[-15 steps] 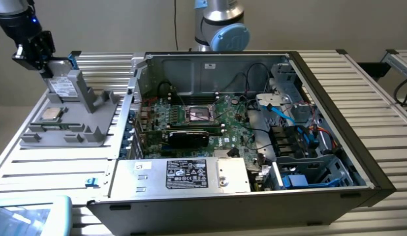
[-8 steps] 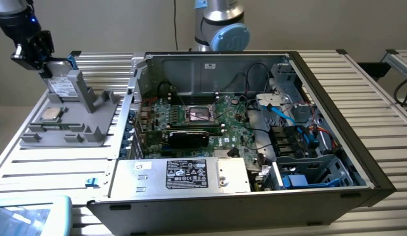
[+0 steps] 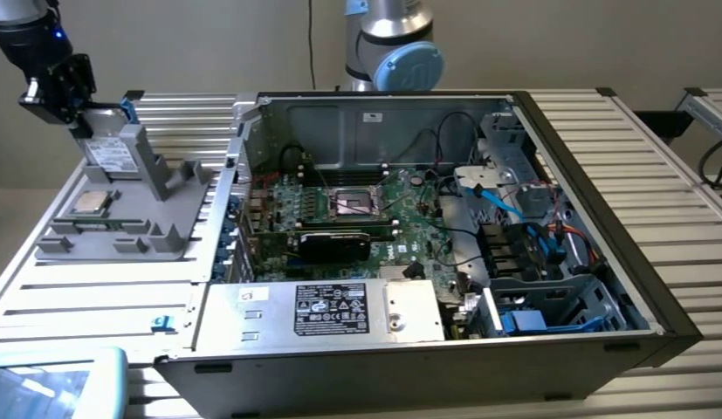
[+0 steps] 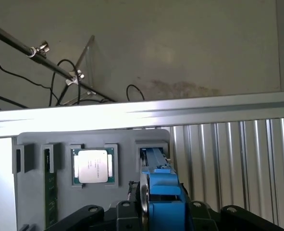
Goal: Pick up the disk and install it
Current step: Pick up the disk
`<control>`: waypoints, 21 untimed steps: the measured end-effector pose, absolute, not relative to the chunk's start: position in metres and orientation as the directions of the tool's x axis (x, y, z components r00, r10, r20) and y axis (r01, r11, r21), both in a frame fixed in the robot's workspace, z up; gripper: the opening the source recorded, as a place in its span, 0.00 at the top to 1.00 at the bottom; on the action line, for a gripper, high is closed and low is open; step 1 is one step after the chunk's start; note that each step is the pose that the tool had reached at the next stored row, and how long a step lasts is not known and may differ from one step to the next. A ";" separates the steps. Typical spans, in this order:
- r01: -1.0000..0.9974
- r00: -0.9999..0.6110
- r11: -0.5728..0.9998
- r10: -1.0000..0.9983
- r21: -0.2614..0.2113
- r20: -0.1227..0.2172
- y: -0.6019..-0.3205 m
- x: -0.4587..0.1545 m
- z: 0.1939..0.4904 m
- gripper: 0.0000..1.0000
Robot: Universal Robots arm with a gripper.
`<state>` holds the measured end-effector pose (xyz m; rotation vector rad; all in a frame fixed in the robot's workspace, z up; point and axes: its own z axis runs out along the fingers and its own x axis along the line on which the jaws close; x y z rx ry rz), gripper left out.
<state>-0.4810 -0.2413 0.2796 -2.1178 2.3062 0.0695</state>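
The disk [image 3: 106, 150], silver-grey with a white label and a blue carrier edge, stands upright at the tall slot of the grey holder [image 3: 162, 188] on the exterior view's left. My gripper [image 3: 84, 118] is at its top edge, fingers closed on either side of it. In the wrist view the disk [image 4: 162, 192] appears edge-on, its blue carrier running down into the holder's slot [image 4: 154, 151], and my gripper [image 4: 163, 217] straddles it. The disk's lower end still rests in the slot.
A square silver processor chip [image 3: 87, 202] [image 4: 92, 166] lies in the holder beside the disk's slot, and a green memory stick [image 4: 49, 192] sits further along. The open computer case [image 3: 454, 218] fills the middle, with a blue-railed drive bay [image 3: 547, 310] at its right front corner. The ribbed table [image 3: 92, 297] surrounds both.
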 end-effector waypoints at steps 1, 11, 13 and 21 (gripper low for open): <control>-0.996 -0.085 0.084 -0.996 0.026 -0.037 -0.241 -0.481 0.280 0.62; -0.996 -0.085 0.084 -0.996 0.026 -0.037 -0.241 -0.481 0.280 0.53; -0.996 -0.085 0.084 -0.996 0.026 -0.037 -0.241 -0.481 0.280 0.53; -0.996 -0.086 0.086 -0.996 0.025 -0.031 -0.241 -0.481 0.279 0.53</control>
